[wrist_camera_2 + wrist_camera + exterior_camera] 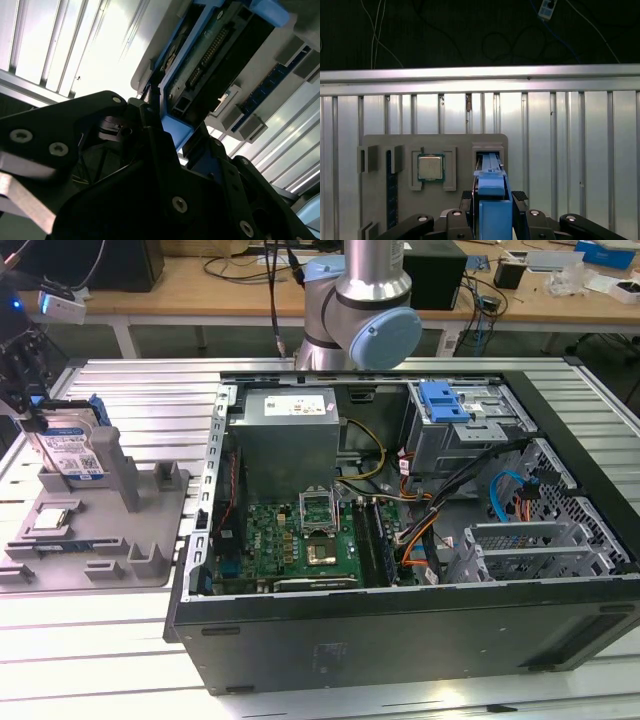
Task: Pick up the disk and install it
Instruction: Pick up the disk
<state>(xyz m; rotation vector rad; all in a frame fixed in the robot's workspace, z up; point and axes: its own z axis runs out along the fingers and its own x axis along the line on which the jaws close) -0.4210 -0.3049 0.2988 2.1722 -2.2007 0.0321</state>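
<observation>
Hand: my gripper point(493, 197) is closed on the disk point(72, 448), with a black finger point(520, 195) pressed to each broad face.
Disk's place: it stands on edge with its lower end in the slot of the grey fixture point(110, 562). In the exterior view that is at 9 o'clock from the open computer case point(400, 640).
Neighbours: a small square chip point(430, 167) lies in its own pocket of the fixture, at about 6 o'clock from the disk in the exterior view and apart from it.
Weight: I judge it dense for its size, a solid metal slab that won't flex.
Grip: the flat faces look smooth and could slip, so I'd hold broad and square, near the upper edge.
Fragility: I reckon it dislikes knocks. The pin connector point(210, 52) on its end face is bare, so I keep off that end.
Materials: silver metal body with a glossy white-and-blue label and a blue plastic frame point(176, 131) along the edges.
Fixture: matt grey, blocky, with upright posts and square pockets.
Table: ribbed bright aluminium slats point(570, 150).
Case: black steel shell with a grey drive cage carrying a blue latch plate point(445, 400) at 1 o'clock inside it.
</observation>
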